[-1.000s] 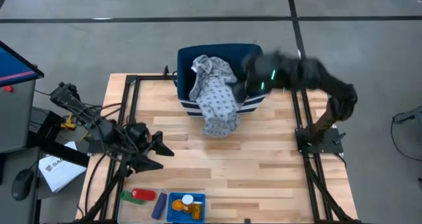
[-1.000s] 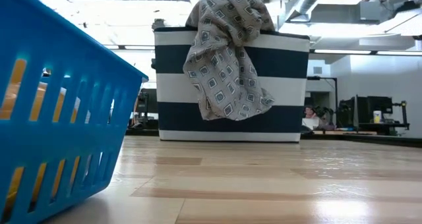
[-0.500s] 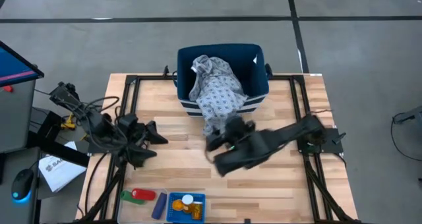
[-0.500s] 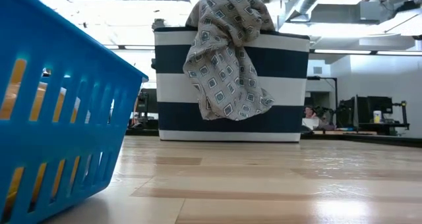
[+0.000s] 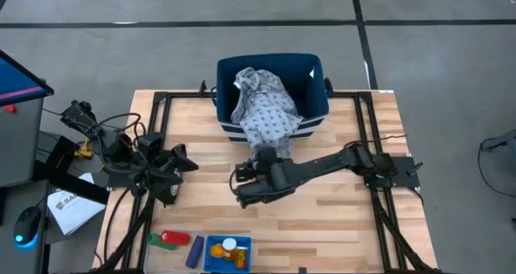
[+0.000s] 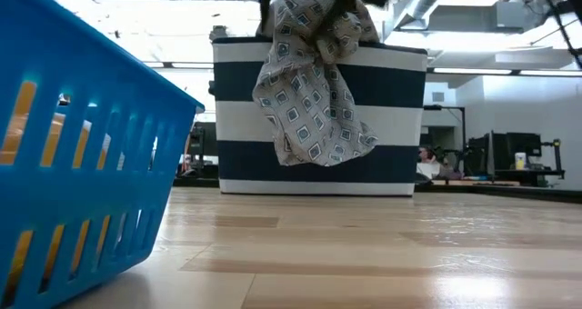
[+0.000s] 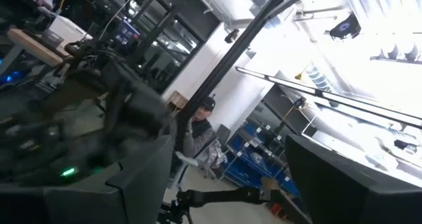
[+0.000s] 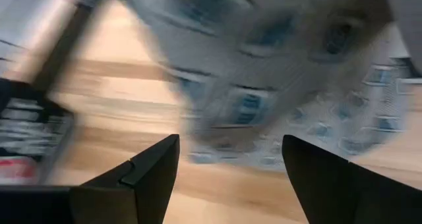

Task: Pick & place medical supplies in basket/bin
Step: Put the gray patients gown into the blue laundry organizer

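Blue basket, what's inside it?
The blue basket holds a white-capped bottle and orange bottles. Anything beneath them, or past the picture's edge, can't be seen.

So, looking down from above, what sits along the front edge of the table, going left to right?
Green piece → red cylinder → dark blue piece → blue basket holding pill bottles.

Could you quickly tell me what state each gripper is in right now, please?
Left gripper: open, holding nothing, at the table's left side.
Right gripper: open, holding nothing, mid-table just in front of the cloth.
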Motion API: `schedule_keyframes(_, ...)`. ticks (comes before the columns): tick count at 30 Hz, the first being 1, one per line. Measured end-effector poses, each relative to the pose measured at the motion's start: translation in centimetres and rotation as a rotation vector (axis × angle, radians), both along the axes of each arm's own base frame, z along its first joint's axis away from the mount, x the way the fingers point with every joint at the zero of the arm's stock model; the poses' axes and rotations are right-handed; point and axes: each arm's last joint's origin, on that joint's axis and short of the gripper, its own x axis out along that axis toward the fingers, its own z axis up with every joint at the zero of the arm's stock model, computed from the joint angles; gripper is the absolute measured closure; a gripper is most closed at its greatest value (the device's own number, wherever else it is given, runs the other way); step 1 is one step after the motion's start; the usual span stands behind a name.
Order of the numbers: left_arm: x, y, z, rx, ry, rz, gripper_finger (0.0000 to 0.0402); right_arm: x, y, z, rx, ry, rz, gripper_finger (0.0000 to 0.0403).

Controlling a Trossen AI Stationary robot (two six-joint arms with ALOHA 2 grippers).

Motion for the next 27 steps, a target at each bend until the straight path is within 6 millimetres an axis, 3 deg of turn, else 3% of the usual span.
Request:
schedule_keyframes(3, -0.1, 0.1, 0.1, -0.005, -0.007, -0.008, 0.0114, 0.8, -0.7, -1.9, 0.013, 0.048, -0.037, 0.0138)
schedule_keyframes(7, -0.2, 0.1, 0.1, -0.007, -0.009, -0.019, 0.0114, 1.7, -1.9, -2.9, 0.007, 0.067, -0.053, 0.0156)
schedule_keyframes(10, -0.2, 0.1, 0.1, -0.01, -0.009, -0.022, 0.0114, 1.8, -2.4, -3.4, 0.007, 0.108, -0.05, 0.0201)
schedule_keyframes(13, -0.2, 0.0, 0.1, -0.005, -0.012, -0.035, 0.0115, 1.4, -1.9, -2.9, 0.003, 0.108, -0.031, 0.0282)
schedule_keyframes(15, -0.2, 0.0, 0.1, 0.001, -0.013, -0.033, 0.0114, 0.9, -0.7, -2.1, -0.01, 0.086, -0.004, 0.0351)
schedule_keyframes(17, -0.2, 0.0, 0.1, 0.004, -0.012, -0.033, 0.0115, 0.1, 0.5, -0.9, -0.029, 0.049, 0.025, 0.0388)
schedule_keyframes(22, -0.2, 0.0, 0.1, 0.034, -0.016, -0.024, 0.0115, -2.4, 2.8, 2.4, -0.019, -0.028, 0.074, 0.0398)
schedule_keyframes(27, -0.2, 0.0, 0.1, 0.068, -0.023, -0.012, 0.0115, -6.1, 2.9, 8.0, -0.087, -0.181, 0.092, 0.04)
